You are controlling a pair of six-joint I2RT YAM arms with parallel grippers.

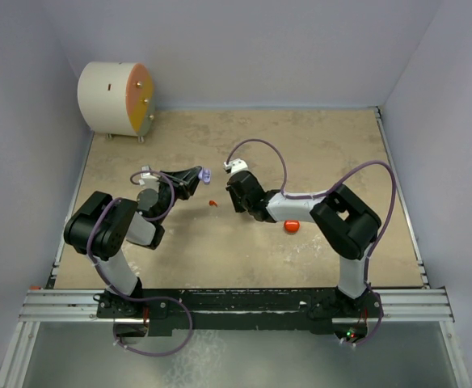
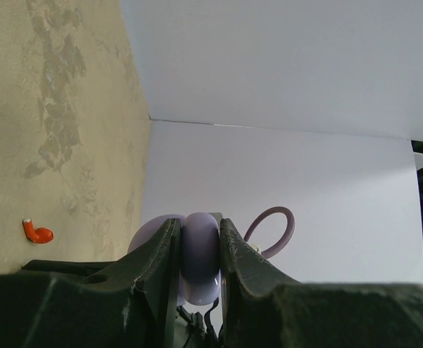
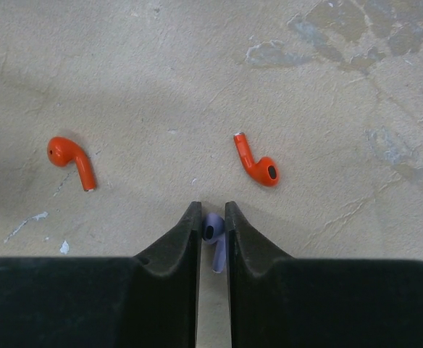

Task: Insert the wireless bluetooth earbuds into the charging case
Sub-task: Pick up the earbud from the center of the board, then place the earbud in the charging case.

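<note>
I count two red earbuds [image 3: 72, 161] [image 3: 257, 165], one lavender earbud [image 3: 211, 233], one lavender case [image 2: 199, 254], one red case [image 1: 292, 225], one white drum [image 1: 111, 99], two arms [image 1: 111, 230] [image 1: 345, 222].
</note>
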